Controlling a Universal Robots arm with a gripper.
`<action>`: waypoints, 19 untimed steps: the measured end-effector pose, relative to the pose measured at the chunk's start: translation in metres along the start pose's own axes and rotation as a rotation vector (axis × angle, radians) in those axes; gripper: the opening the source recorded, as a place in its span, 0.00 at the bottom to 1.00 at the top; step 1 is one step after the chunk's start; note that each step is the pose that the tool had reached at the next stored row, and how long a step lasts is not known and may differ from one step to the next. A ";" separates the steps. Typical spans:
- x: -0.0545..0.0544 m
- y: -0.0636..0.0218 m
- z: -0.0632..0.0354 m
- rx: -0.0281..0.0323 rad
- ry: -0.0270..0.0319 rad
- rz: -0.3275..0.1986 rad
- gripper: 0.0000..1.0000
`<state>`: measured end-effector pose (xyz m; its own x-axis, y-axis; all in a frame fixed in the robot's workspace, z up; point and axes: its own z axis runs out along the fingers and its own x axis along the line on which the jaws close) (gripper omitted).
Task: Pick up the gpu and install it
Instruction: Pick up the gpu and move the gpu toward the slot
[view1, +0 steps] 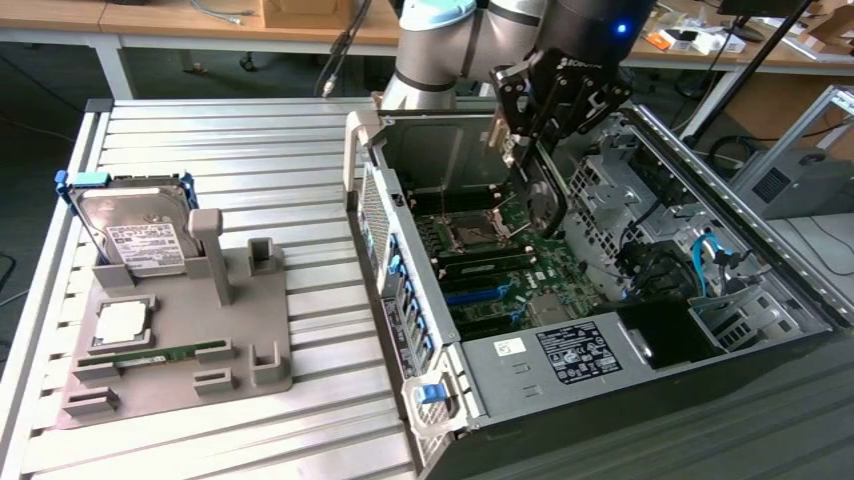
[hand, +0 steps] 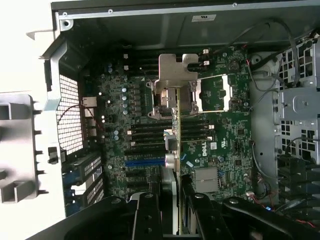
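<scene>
My gripper (view1: 531, 125) hangs over the open computer case (view1: 627, 350), shut on the gpu (view1: 523, 165). The card hangs below the fingers, above the motherboard (view1: 497, 270) near the processor socket. In the wrist view the gpu (hand: 177, 150) is seen edge-on, running from between the black fingers (hand: 148, 215) to its pale metal bracket (hand: 177, 70). The card's edge crosses the black slots, just beside the blue slot (hand: 145, 162), and appears to be held clear of the board. My gripper (hand: 175, 220) holds the card upright.
A grey holder plate (view1: 260, 330) lies on the slatted table at the exterior view's left, carrying a hard drive (view1: 134, 235), a processor (view1: 120, 322) and a green memory stick (view1: 160, 355). The case's drive cage (view1: 627, 190), cables and side walls hem in the motherboard.
</scene>
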<state>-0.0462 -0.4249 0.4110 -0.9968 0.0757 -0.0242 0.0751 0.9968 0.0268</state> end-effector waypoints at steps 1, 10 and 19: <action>-0.001 0.0000 0.0004 0.0000 0.0000 0.000 0.27; -0.007 0.0005 0.0038 0.0006 -0.0001 0.000 0.27; -0.013 0.0008 0.0069 0.0014 -0.0002 0.000 0.27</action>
<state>-0.0329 -0.4248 0.4044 -0.9968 0.0757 -0.0243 0.0751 0.9969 0.0254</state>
